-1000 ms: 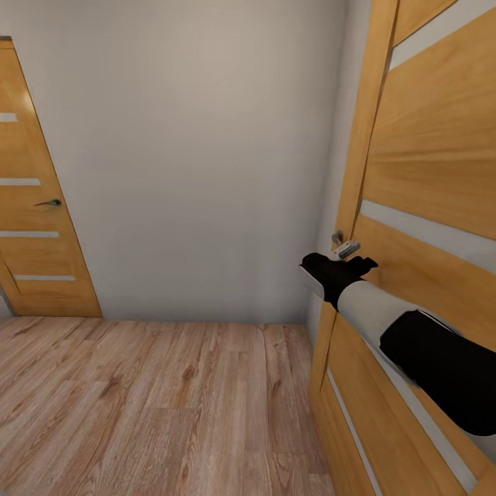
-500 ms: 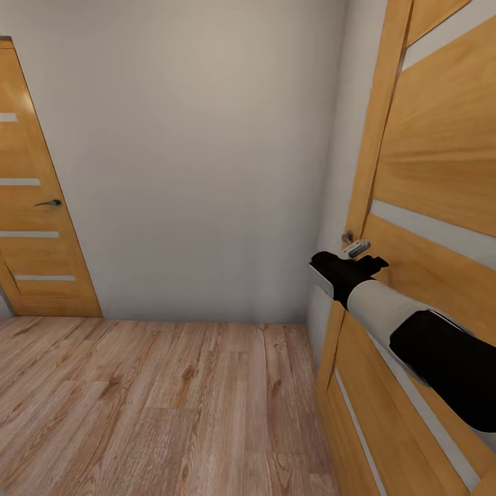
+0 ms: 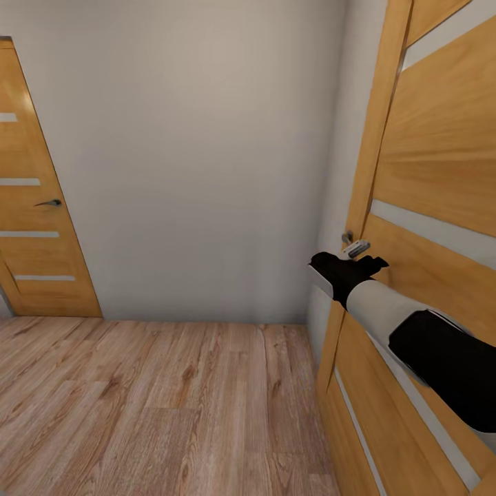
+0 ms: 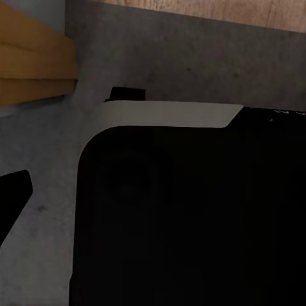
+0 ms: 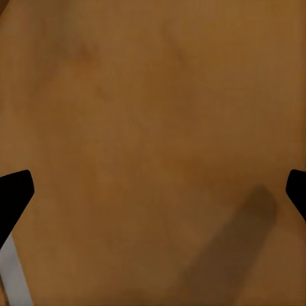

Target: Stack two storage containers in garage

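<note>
No containers here – the robot is at a doorway, so this looks like a transit step w/ the bins somewhere else.

What matters now is the wooden door (image 3: 427, 179) on the right, w/ pale inset strips. The right gripper (image 3: 358, 265) is extended up against the door's edge, just below the metal handle (image 3: 356, 246). In the right wrist view the two black fingertips (image 5: 14, 194) sit far apart at the frame's sides w/ bare door panel between them – so fingers spread wide, gripping nothing, very close to or touching the wood.

The left wrist view gives mostly the robot's own dark body w/ a white band, over grey floor (image 4: 38, 166) and a bit of orange trim; one black fingertip (image 4: 11, 194) pokes in at the edge. Can't tell whether that left gripper is open or closed.

Further out: light plank floor (image 3: 151, 406), plain grey-white wall (image 3: 200, 151), and a 2nd door (image 3: 34, 227) of the same style at far left, w/ a dark lever handle (image 3: 49, 203).

Step in hand, I'd judge: pushing this door wider to get through. To do it well – keep contact on the flat panel near the handle side for best leverage, push w/ arm and base together, slow and steady. Don't let fingers snag under the handle. Clear the frame w/ the elbow and base before driving on.
</note>
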Motion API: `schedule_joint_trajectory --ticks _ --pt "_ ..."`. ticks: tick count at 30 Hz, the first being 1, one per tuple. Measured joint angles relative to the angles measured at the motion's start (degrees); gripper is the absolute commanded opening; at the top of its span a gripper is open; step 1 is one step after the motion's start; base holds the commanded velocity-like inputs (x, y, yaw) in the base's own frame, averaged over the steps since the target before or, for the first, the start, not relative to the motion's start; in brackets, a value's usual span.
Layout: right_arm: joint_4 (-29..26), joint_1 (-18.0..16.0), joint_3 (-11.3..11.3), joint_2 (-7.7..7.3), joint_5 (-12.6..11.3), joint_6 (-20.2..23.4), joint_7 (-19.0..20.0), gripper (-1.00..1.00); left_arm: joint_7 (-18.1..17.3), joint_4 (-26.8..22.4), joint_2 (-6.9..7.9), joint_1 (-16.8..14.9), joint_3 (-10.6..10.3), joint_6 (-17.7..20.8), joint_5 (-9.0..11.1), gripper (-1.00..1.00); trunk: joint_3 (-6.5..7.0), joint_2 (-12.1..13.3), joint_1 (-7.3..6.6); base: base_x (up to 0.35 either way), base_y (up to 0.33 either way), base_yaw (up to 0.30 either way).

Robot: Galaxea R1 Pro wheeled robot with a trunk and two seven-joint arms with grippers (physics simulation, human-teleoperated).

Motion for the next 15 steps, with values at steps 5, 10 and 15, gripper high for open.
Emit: schedule_joint_trajectory --ticks 5,10,15 --pt "0.0 0.0 0.0 0.01 -0.2 -0.1 -0.3 1.00 0.0 0.0 0.00 0.0 0.0 0.0 0.0 1.00 0.00 0.0 0.00 0.000 0.000 0.000" --pt "0.1 0.0 0.1 3.21 0.7 2.3 -0.4 1.00 0.0 0.0 0.00 0.0 0.0 0.0 0.0 1.00 0.00 0.0 0.00 0.000 0.000 0.000" --pt "-0.1 0.0 0.1 8.61 0.7 2.9 -0.8 1.00 0.0 0.0 0.00 0.0 0.0 0.0 0.0 1.00 0.00 0.0 0.00 0.000 0.000 0.000"
